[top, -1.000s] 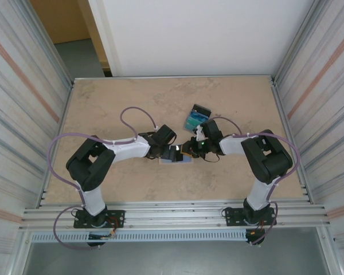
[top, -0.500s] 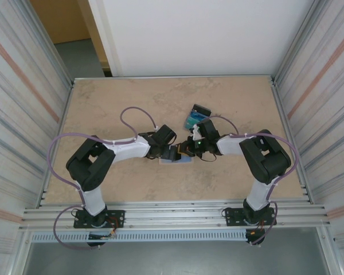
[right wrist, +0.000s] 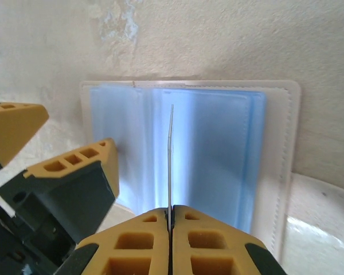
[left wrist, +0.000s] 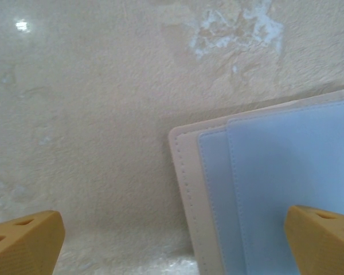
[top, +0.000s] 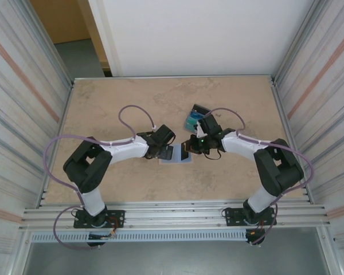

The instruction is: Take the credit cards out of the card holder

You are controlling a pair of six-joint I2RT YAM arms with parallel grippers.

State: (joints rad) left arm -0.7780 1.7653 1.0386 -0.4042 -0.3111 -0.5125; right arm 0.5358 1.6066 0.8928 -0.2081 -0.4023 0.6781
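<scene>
Since a second ago your right arm has stretched out, its elbow swinging toward the right side and near edge of the table [top: 120,103], and the right gripper [right wrist: 171,213] has closed; the left arm has barely shifted. Your right fingers are now pressed together on a thin credit card [right wrist: 171,154]. You see it edge-on from the right wrist, so you cannot tell its colour. It stands on edge above the middle of the card holder [right wrist: 290,143]. Whether its far end still sits in a pocket cannot be made out. The card holder lies spread open and flat on the table, light blue inside with a stitched beige border, between the two grippers in the top view. Your left gripper [left wrist: 172,238] has its fingers spread wide with nothing between them, low over the left end of the holder. One finger is over the blue lining and the other over bare table. A small pile of overlapping black, blue and teal-green cards rests on the table just behind the right gripper, apart from the holder.
</scene>
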